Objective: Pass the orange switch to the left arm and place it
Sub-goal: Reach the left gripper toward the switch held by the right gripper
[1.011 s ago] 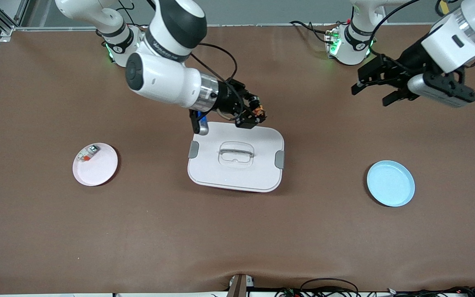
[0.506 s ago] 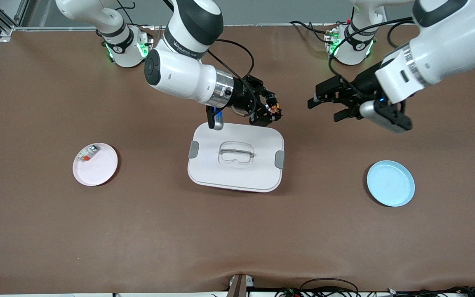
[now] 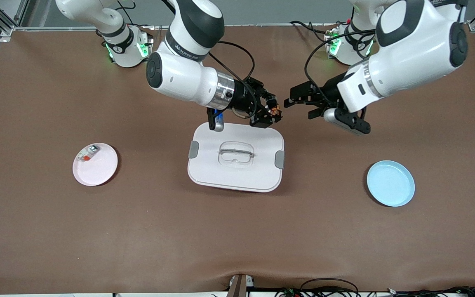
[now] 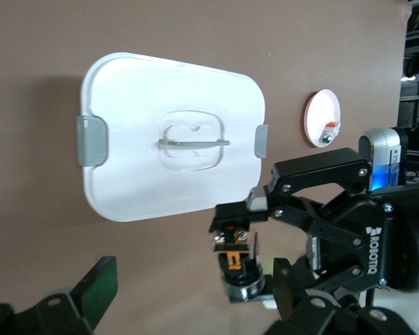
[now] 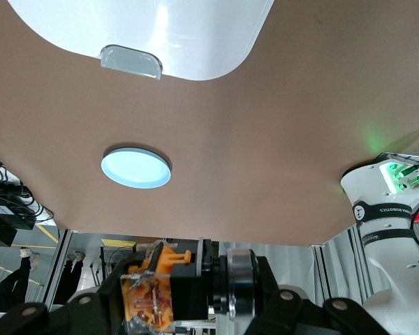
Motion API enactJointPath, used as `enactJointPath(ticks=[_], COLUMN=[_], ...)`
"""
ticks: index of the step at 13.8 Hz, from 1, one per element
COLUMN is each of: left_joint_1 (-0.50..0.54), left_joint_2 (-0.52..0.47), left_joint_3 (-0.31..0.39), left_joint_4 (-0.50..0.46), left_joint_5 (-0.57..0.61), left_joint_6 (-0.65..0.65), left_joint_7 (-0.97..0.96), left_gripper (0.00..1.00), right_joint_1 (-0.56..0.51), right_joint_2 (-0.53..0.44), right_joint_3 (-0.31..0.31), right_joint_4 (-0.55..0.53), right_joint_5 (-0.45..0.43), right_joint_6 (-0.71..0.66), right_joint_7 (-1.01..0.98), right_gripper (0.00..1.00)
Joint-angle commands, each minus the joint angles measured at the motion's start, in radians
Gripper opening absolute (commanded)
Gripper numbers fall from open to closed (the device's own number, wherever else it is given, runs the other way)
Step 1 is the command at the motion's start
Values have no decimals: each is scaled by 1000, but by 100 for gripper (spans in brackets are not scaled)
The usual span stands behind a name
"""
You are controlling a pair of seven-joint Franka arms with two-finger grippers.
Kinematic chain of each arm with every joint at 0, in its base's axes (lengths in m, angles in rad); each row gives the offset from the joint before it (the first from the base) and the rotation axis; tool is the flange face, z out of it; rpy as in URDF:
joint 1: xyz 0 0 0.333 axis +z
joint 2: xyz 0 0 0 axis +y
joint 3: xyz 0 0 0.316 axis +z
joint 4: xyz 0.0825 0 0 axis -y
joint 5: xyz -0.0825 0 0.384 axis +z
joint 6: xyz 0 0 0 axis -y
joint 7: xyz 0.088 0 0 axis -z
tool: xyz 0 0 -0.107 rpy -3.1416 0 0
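My right gripper [image 3: 271,112] is shut on the orange switch [image 3: 276,110], a small black block with an orange face, and holds it in the air over the edge of the box [image 3: 221,173] that lies nearest the arm bases. The switch fills the right wrist view between the fingers [image 5: 169,287]. My left gripper [image 3: 299,105] is open, level with the switch and a short gap from it, toward the left arm's end. In the left wrist view the switch [image 4: 236,259] sits between my open left fingers [image 4: 98,286], untouched by them, with the right gripper [image 4: 246,234] around it and the white box [image 4: 126,105] below.
A pink plate [image 3: 99,173] holding a white-grey piece [image 3: 87,154] lies toward the right arm's end. A light blue plate [image 3: 390,183] lies toward the left arm's end; it also shows in the right wrist view [image 5: 136,167]. Cables run near the arm bases.
The left arm has swung in toward the right gripper, closing most of the gap to the switch. The right gripper moved slightly toward the left arm's end, then held still with the switch.
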Motion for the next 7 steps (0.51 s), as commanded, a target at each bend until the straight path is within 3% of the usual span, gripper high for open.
enactJointPath(ticks=[1,7], left_joint_1=[8,8], left_joint_2=[-46,-44], left_joint_3=[-42,-85], left_joint_4=[-82,-116], left_joint_5=[-58,-61], left_joint_6=[106,151], left_joint_7=[-4,-7], left_gripper=[98,94], right_joint_1=[11,11], right_joint_2=[16,19], right_joint_3=[-9,-11], right_joint_4=[27,27], right_joint_5=[21,19], right_joint_6=[0,-2], right_joint_7=[16,16], right_gripper=[24,24])
